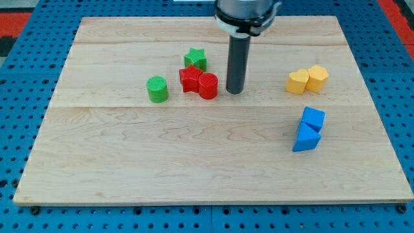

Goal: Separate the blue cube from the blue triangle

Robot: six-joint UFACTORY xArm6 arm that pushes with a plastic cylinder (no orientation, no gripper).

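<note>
The blue cube (314, 118) sits at the view's right on the wooden board (194, 162). The blue triangle (305, 138) lies just below it, touching it. My tip (235, 90) stands near the board's middle top, well to the left of both blue blocks and above them in the view. It is just right of the red cylinder (208, 85), close to it.
A red star (190, 79) touches the red cylinder's left. A green star (195, 59) is above them, a green cylinder (157, 88) to their left. A yellow heart-shaped block (297, 81) and a yellow hexagon-like block (317, 77) sit together at the upper right.
</note>
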